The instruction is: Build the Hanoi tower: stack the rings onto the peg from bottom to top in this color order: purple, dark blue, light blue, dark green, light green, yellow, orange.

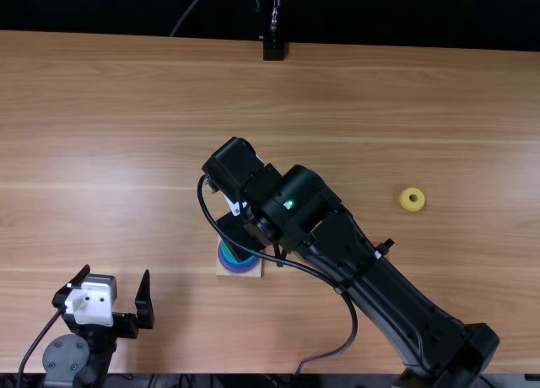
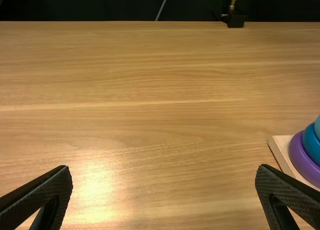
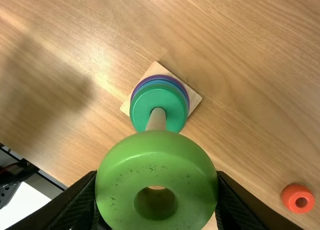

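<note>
I've got the light green ring (image 3: 157,165) gripped in my right pincer (image 1: 240,229), a finger against each side. It is above the stack, and the peg (image 3: 156,119) slants up towards it in the right wrist view. The ring hides the peg's top, so I can't tell if the hole is lined up with it. Just below, the dark green ring (image 3: 175,110) lies uppermost on the stack, around the peg. In the left wrist view the purple ring (image 2: 303,161) lies on the base (image 2: 283,144), with the dark blue ring (image 2: 311,142) on it and a sliver of the light blue ring (image 2: 318,128) above, all cut off by that view's side.

From the top, my right arm (image 1: 308,211) covers much of the stack. It bears a white patch, partly covered, its markings too small to make out.

Farther out, the orange ring (image 3: 298,198) lies on the bench (image 1: 135,110), apart from the base. The yellow ring (image 1: 412,200) is flat on the bench, well to the right of the base.

My left pincer (image 1: 116,292) is spread open near the bench's near edge, with bench between it and the base. A black stand (image 1: 273,47) is at the far edge.
</note>
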